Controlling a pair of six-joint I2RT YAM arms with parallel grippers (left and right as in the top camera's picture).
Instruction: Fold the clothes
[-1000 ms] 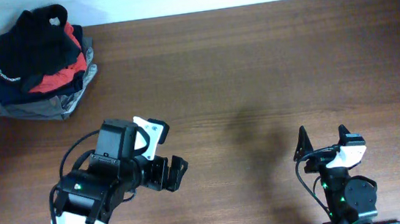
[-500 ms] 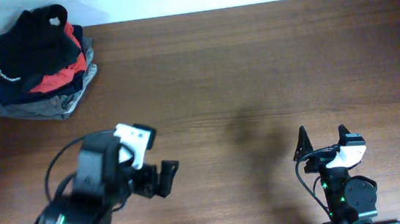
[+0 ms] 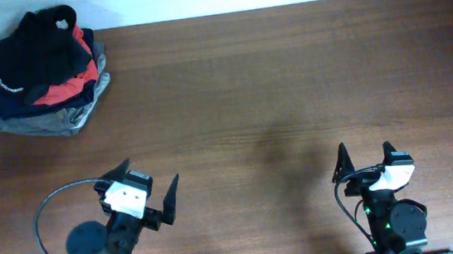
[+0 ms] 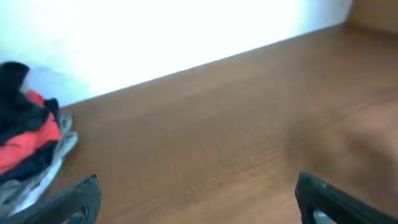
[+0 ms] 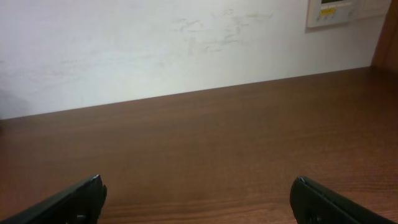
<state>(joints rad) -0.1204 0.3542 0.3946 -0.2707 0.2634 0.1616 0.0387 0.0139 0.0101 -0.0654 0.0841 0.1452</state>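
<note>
A black top [image 3: 35,45] with a small white round logo and small white lettering lies bunched on top of a pile at the table's far left corner. Its black fabric shows at the left edge of the left wrist view [image 4: 13,93]. My left gripper [image 3: 147,183] is open and empty near the front edge, far from the pile; its two fingers frame bare table in the left wrist view [image 4: 196,199]. My right gripper [image 3: 366,159] is open and empty at the front right, over bare table in the right wrist view [image 5: 199,199].
Under the black top lie folded red [image 3: 68,85], navy and grey garments [image 3: 38,122]. The brown wooden table [image 3: 289,79] ends at a white wall along the back. A wall panel [image 5: 329,12] shows in the right wrist view.
My left arm has shifted a little to the left and turned to face the far side. The right arm and the pile have not moved.
</note>
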